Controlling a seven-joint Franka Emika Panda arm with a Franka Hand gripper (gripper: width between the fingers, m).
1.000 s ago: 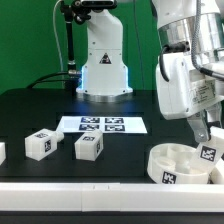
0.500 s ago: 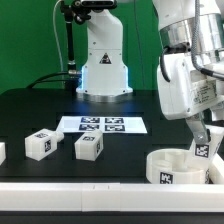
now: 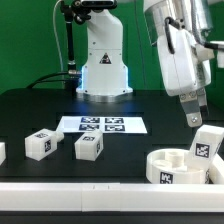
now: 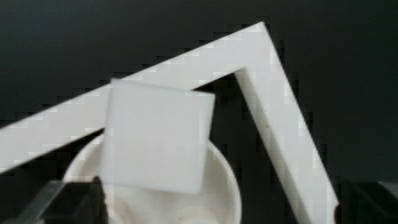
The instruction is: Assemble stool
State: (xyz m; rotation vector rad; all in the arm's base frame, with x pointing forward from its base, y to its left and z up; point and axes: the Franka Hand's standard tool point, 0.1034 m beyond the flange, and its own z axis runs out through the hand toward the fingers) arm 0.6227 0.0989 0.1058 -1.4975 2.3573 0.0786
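The round white stool seat (image 3: 172, 167) lies at the table's front, on the exterior view's right. One white block leg (image 3: 207, 145) with a tag leans tilted in it at its right side. My gripper (image 3: 192, 112) hangs above and just left of that leg, apart from it, with nothing in it. In the wrist view the leg (image 4: 160, 135) is in front of the seat (image 4: 214, 195), and the jaws show only faintly at the picture's edges, spread wide. Two loose legs (image 3: 40, 143) (image 3: 89, 146) lie at the front left, and a third (image 3: 1, 152) is cut off by the left edge.
The marker board (image 3: 103, 125) lies flat in the middle of the table. The robot base (image 3: 103, 70) stands behind it. A white border rail (image 3: 70, 187) runs along the front edge. Two rails meet at a corner in the wrist view (image 4: 249, 55).
My gripper held the leg at the seat's right side. It has let go and risen up and away. The leg stays leaning in the seat.
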